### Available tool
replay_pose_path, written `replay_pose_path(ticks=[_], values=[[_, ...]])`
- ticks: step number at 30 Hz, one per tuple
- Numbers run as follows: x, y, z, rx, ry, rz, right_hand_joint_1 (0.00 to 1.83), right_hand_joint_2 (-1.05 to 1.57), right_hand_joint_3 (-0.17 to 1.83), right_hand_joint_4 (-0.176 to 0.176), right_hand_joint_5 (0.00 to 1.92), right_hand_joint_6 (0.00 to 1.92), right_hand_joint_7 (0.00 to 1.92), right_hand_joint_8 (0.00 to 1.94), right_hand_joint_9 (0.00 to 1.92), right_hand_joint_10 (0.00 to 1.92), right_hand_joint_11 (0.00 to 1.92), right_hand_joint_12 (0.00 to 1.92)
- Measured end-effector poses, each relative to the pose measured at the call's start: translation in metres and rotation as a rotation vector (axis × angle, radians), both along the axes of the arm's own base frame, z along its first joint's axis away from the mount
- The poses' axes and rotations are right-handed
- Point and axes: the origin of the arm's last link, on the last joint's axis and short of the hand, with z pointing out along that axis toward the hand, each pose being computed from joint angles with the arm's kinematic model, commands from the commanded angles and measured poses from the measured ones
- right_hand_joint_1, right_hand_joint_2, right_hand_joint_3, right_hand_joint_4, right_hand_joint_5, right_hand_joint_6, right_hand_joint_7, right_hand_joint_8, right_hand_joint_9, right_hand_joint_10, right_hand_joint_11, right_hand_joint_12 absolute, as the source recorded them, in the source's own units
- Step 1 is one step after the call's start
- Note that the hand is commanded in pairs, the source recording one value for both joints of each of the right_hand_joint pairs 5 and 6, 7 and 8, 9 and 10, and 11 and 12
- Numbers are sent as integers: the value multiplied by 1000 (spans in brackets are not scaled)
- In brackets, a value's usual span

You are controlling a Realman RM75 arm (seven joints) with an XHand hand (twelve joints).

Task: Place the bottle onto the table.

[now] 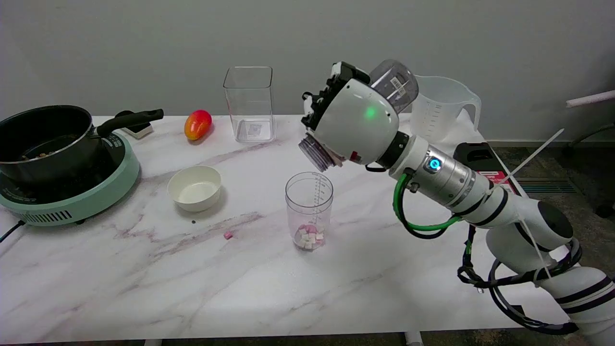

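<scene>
- bottle [391, 86] is nowhere near set down yet: it's up in the air, tipped mouth-down over the clear cup [309, 210] with the pink and white cubes
- right hand [353, 117] has it wrapped in a grip
- what's left, I'd say: turn it upright, lower it to the bench [240, 288], let go

Single head cam, above near table [144, 288] edge, angled down & across toward back wall [144, 43], mid-range
</scene>
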Motion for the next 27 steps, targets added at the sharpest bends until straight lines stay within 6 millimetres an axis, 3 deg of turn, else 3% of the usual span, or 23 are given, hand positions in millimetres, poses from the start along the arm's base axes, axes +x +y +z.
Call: replay_pose_path(ticks=[11,27], values=[[14,-2,18,-20,-247,-53,1191,1571,284,0,1920,1920,1824,1824,1553,1553,1358,1358],[39,-9,81,-20,-785,-126,1395,1181,514,0,1761,1761,1729,1729,1460,1460,1301,1301]])
